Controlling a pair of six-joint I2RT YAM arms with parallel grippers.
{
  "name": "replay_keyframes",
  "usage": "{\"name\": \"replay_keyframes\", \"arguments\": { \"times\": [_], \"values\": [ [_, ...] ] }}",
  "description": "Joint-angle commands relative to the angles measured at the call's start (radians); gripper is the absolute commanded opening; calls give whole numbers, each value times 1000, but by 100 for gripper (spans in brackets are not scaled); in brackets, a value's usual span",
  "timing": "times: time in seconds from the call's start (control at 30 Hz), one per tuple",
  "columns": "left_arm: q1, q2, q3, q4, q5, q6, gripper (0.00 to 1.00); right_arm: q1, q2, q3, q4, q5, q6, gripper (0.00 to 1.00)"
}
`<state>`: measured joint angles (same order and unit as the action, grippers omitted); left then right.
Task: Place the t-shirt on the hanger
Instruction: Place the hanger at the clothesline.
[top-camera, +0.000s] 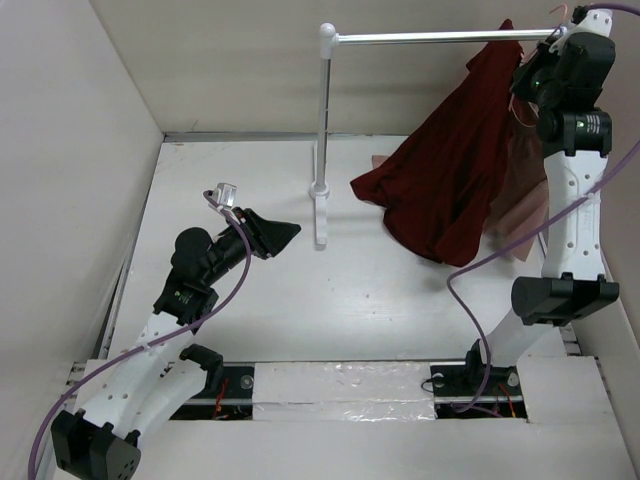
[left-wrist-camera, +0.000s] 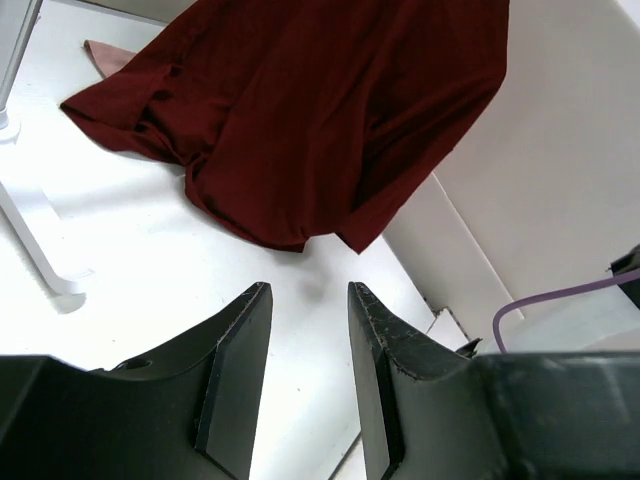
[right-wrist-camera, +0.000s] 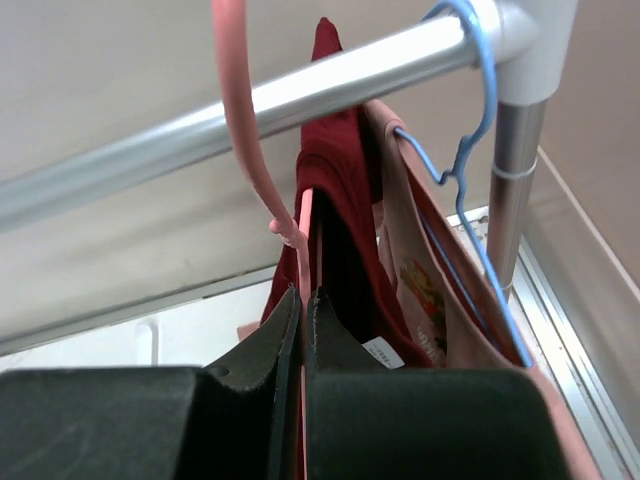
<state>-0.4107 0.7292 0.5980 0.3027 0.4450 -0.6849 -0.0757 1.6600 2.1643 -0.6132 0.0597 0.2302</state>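
The left claw (left-wrist-camera: 309, 292) hovers well above the surface (top-camera: 260, 310), its jaws partly apart with nothing between them, well short of the cloth. From there it cannot catch anything that falls.

Past the rack post (top-camera: 322, 150), the t-shirt (top-camera: 445, 170) hangs from the right end of the rail (right-wrist-camera: 150, 150). Its bulk is swung out to the left and its lower edge is piled on the surface. That lopsided weight is the first risk. If the cloth sits on only one shoulder of the hanger (right-wrist-camera: 240, 130), it could slide off once the support goes (the shoulders are hidden under the cloth, so I cannot tell how it is seated).

At the rail, the right claw (right-wrist-camera: 303, 300) is pinched tight on the hanger's thin wire just below the hook. The hook curves across the front of the rail, but its top runs out of the wrist view, so I cannot say whether it bears on the rail. If the claw lets go before it does, hanger and shirt would both drop.

Just to the right, a blue hanger (right-wrist-camera: 478, 120) carries a printed pink garment (right-wrist-camera: 420, 290) that presses against the maroon cloth. A sideways pull-out could snag or drag it.
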Motion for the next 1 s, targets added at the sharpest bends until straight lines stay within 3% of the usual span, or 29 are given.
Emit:
{"name": "replay_keyframes", "arguments": {
  "times": [0.0,0.13,0.4,0.57,0.97],
  "values": [
    [-2,-5,-6,55,20,5,33,-28,30,121,50,-49,-12,0],
    [-2,6,-7,58,23,5,33,-50,87,167,42,-84,-11,0],
    [-2,27,-23,93,38,-8,33,-70,115,80,101,-124,12,0],
    [-2,27,-26,101,41,-10,32,-81,44,-125,211,-136,44,0],
    [-2,39,-29,107,41,-15,32,-99,6,-277,288,-178,72,0]
  ]
}}
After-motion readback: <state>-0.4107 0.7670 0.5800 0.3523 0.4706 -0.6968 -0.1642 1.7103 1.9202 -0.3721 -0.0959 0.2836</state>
